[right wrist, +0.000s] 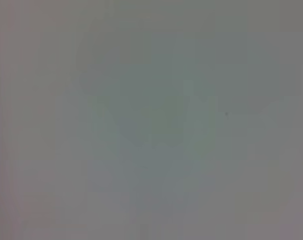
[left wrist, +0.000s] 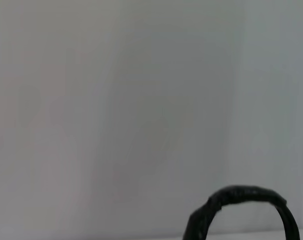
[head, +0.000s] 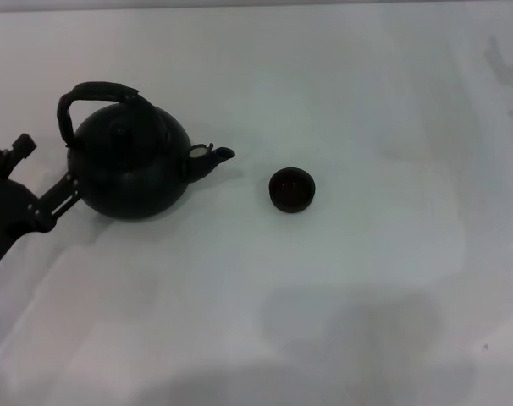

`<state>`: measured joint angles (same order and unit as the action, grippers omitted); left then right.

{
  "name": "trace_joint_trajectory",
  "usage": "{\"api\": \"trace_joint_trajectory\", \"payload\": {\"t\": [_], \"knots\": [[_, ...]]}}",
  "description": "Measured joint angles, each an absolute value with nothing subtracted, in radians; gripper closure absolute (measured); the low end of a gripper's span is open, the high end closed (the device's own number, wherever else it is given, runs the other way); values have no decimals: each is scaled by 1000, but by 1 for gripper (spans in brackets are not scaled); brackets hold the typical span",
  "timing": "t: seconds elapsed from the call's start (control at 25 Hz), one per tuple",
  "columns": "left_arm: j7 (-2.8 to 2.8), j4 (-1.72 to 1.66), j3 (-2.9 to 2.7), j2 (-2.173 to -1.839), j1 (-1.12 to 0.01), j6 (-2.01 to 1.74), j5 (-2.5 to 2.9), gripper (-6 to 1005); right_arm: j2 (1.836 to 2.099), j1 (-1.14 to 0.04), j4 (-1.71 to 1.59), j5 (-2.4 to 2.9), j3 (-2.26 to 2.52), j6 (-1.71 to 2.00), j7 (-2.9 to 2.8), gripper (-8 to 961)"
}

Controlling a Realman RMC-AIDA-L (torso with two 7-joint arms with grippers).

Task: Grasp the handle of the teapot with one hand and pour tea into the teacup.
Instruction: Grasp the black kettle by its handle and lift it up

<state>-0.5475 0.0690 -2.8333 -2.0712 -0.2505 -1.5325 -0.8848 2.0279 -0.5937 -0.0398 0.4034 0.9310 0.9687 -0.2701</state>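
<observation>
At the left edge of the head view, the left gripper [head: 60,190] sits low beside the teapot [head: 131,169], its dark linkage reaching up to the pot's left flank; one thin finger [head: 57,194] lies against or just short of the black wall, and the fingers stand wide apart and hold nothing. Above that, the handle [head: 94,95] arches over the lid knob, free of the gripper, with open air all round it; in the left wrist view the same rough-wrapped arch [left wrist: 246,197] pokes up into the frame against pale background. From the pot's right side the short spout [head: 212,157] points toward the teacup [head: 290,189], which stands upright well apart from the spout tip, with a bare strip of white desk [head: 383,279] between them. Beyond the cup the desk runs unbroken to the right and near edges of the picture, giving wide room on that side. Only soft shadows fall across the near part. No right arm shows in the head view, and the right wrist view holds only a blank grey surface.
</observation>
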Motion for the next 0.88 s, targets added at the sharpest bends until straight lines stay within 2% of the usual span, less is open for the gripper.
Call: {"api": "trace_joint_trajectory", "payload": {"t": [0.88], "knots": [[-495,97,-2830,-2070,-340,-1475,-938,153,2025,-610,-47,403,909,966,-274,108]]}}
